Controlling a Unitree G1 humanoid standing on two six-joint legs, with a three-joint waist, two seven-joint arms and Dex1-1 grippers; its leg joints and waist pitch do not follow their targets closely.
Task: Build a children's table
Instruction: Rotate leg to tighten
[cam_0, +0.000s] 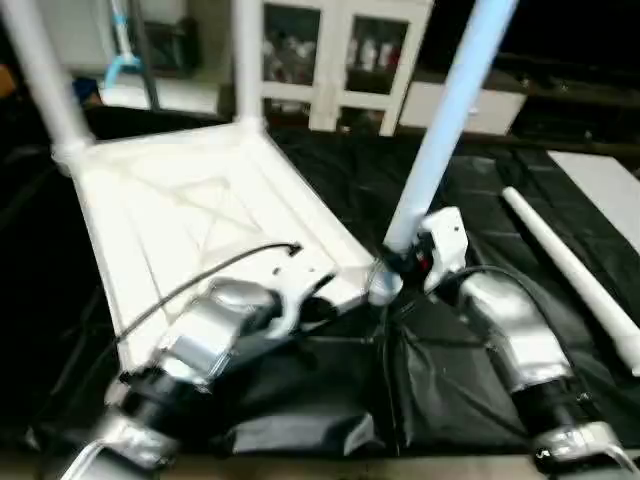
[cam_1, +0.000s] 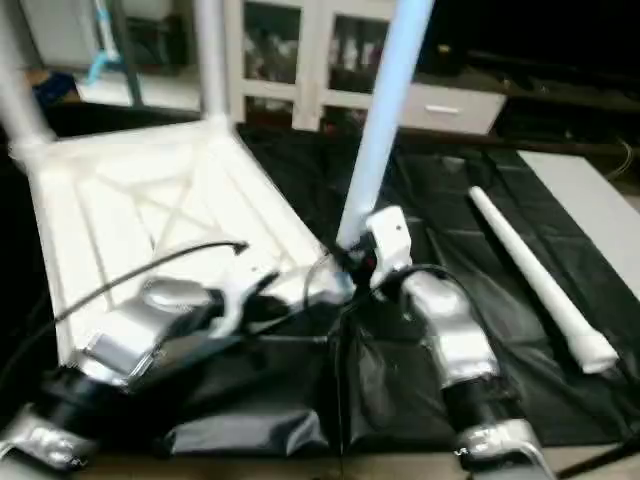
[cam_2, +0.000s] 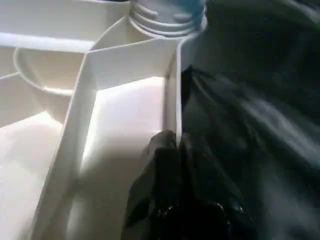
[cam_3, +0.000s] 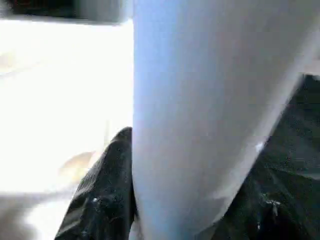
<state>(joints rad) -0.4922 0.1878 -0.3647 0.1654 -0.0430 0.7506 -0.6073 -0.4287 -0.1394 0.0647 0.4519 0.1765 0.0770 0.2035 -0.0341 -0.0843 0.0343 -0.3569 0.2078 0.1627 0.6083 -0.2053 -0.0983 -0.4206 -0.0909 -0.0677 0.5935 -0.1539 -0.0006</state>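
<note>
While your left gripper (cam_2: 177, 145) pinches the rim of the upturned white plastic square tabletop (cam_0: 190, 215), its ribbed underside just beyond those shut fingers, keep your right gripper (cam_0: 405, 262) around the long white tubular leg (cam_0: 445, 125), twisting squarely so its thread seats.

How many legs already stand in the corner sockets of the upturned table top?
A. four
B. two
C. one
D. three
D: three legs rise from corners of the table top, and a fourth leg lies loose on the black cloth beside it.
</note>
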